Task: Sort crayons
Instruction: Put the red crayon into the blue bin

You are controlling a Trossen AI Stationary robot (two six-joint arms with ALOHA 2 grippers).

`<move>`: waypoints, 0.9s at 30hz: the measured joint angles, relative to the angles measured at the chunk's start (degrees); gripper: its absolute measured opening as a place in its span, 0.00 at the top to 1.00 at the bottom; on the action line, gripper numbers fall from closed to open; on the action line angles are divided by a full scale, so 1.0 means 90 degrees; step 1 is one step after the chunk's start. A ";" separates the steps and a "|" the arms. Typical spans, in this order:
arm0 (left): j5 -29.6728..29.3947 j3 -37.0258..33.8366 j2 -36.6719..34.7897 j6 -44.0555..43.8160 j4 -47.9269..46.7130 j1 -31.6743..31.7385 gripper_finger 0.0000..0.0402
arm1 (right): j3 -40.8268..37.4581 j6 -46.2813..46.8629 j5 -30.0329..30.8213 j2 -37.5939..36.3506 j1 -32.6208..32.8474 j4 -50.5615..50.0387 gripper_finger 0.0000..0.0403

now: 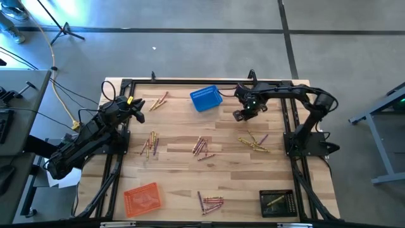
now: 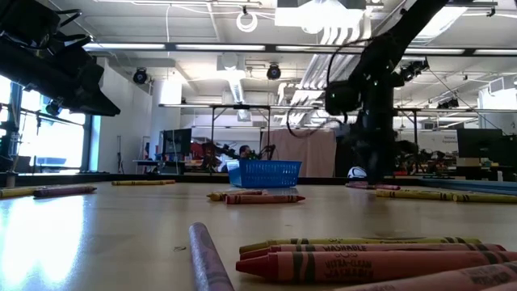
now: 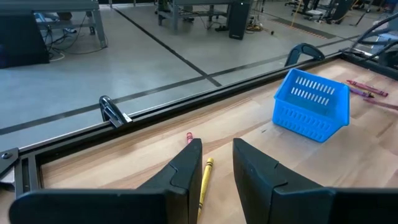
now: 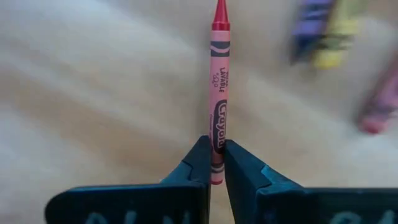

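blue basket (image 1: pixel 206 99): you had it tilted at the far edge
orange basket (image 1: pixel 141 197): near-left corner
black basket (image 1: pixel 277 202): near-right corner

Even, bright indoor light. In the low view the ceiling lamps (image 2: pixel 323 20) and a window (image 2: pixel 44 137) glare white, a pale sheen lies on the tabletop (image 2: pixel 121 234), and both arms read as dark silhouettes; the nearest crayons (image 2: pixel 363 263) are soft. In the right wrist view the red crayon (image 4: pixel 218 93) pinched in the right tool (image 4: pixel 216 163) is sharp, while the wood and crayons beyond it are smeared. Shadows are faint.
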 joint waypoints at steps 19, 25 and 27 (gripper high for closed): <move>0.0000 -0.0001 0.0000 0.0000 0.0002 0.0000 0.81 | 0.0039 0.0780 -0.0622 -0.0282 0.0265 0.5839 0.96; 0.0002 -0.0001 -0.0002 0.0000 0.0002 0.0000 0.81 | 0.0039 0.0762 -0.0565 0.0232 0.0265 0.5839 0.96; 0.0000 -0.0001 0.0000 0.0000 0.0002 0.0000 0.81 | 0.0039 0.0765 -0.0561 0.0329 0.0265 0.5928 0.96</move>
